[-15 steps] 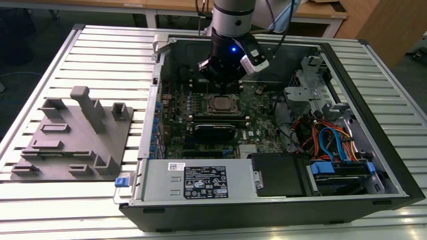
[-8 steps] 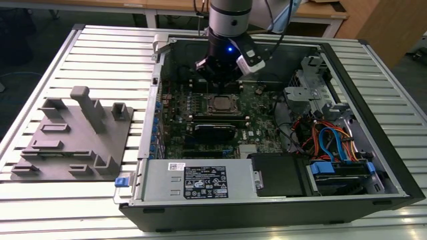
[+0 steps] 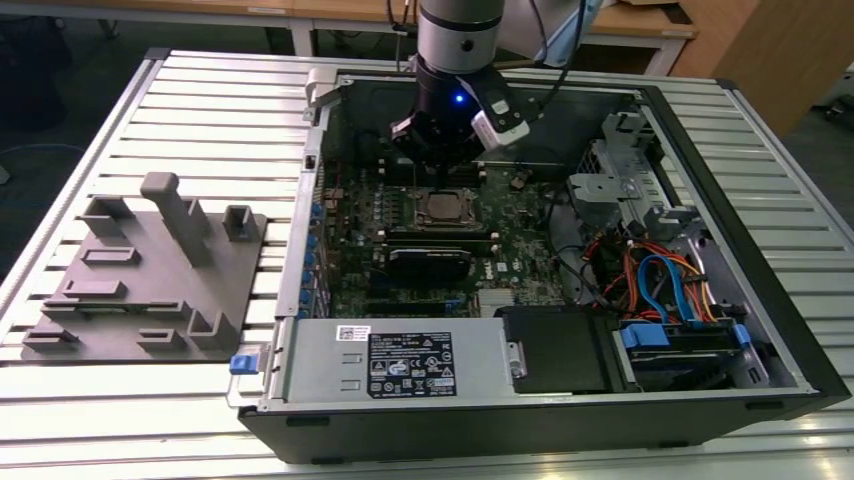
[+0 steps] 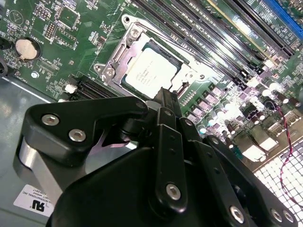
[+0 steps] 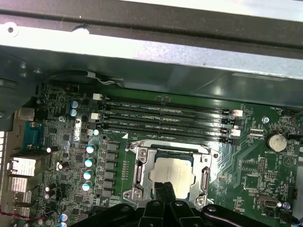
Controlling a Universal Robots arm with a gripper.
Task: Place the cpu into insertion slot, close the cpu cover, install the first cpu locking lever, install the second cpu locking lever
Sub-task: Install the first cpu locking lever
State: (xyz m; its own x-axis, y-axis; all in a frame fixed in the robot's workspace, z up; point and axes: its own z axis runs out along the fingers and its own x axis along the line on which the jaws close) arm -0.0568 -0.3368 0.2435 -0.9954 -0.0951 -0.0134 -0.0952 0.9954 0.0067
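The small flat square silver-tan cpu [image 3: 445,208] [image 5: 173,171] sits in the black-rimmed square insertion slot [image 5: 154,160], just above the middle of the exterior view. The thin metal square-framed cpu cover [image 4: 118,53] lies flat around it on the green circuit board [image 5: 246,161]. The black claw [image 4: 165,97] hangs just over the cpu's edge, its fingers drawn together on nothing, inside the open black computer case [image 3: 534,432] on the slatted metal tabletop [image 3: 200,100]

Grey fixture plate [image 3: 147,300] beside open computer case [image 3: 534,432], on slatted table [image 3: 214,90].
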